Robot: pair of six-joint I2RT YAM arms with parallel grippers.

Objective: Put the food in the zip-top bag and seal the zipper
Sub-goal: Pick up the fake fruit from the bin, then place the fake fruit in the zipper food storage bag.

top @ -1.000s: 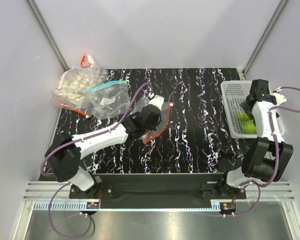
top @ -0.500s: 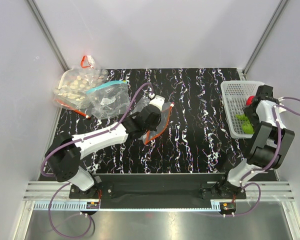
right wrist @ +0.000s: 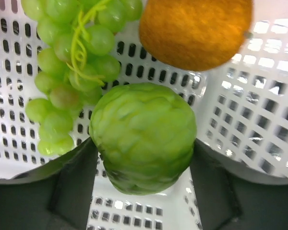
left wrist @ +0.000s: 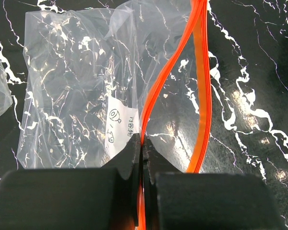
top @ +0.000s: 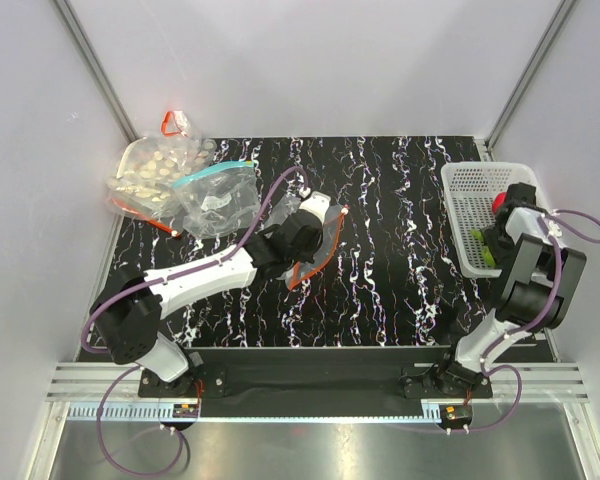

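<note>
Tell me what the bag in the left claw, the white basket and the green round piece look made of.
Zip-top bag: thin clear plastic film, glossy, creased. Zipper: stiffer red-orange plastic strip. Basket: white moulded plastic, slotted holes. Green roundish piece: probably matte toy plastic or foam, ridged surface.

Robotics laboratory test cell. Enclosure of plain white panel walls (top: pixel 310 60) on bare aluminium corner posts (top: pixel 95 70), around a black white-veined marble-pattern tabletop (top: pixel 400 200). White-and-black left robot arm (top: pixel 195 275) and right robot arm (top: pixel 530 290) bolted to a black base plate (top: pixel 320 365) beside slotted aluminium rails (top: pixel 70 378), trailing loose purple cables (top: pixel 110 420).
</note>
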